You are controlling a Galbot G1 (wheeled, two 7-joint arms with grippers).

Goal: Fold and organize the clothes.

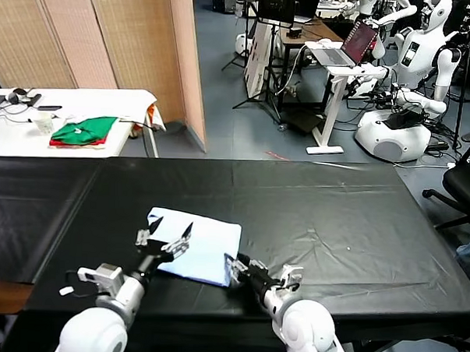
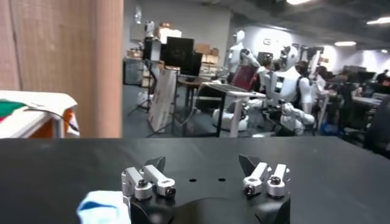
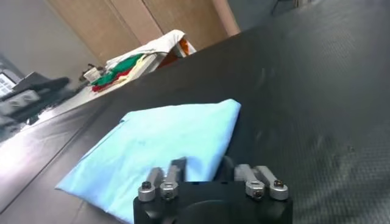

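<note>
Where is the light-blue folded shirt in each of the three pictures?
Head view: the pale light-blue folded fabric shirt lies on the black table, near the front edge, between both hands.
Left wrist view: only a corner shows, low beside the hand.
Right wrist view: it fills the middle.
Shared landmark: the green-and-red folded clothes on the white side table.

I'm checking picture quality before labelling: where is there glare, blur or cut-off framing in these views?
Head view: soft sheen on the black table cover, shirt evenly lit. Left wrist view: ceiling lights flare, shirt only a blurred corner. Right wrist view: the right gripper is cut off at the frame edge, far background soft.
</note>
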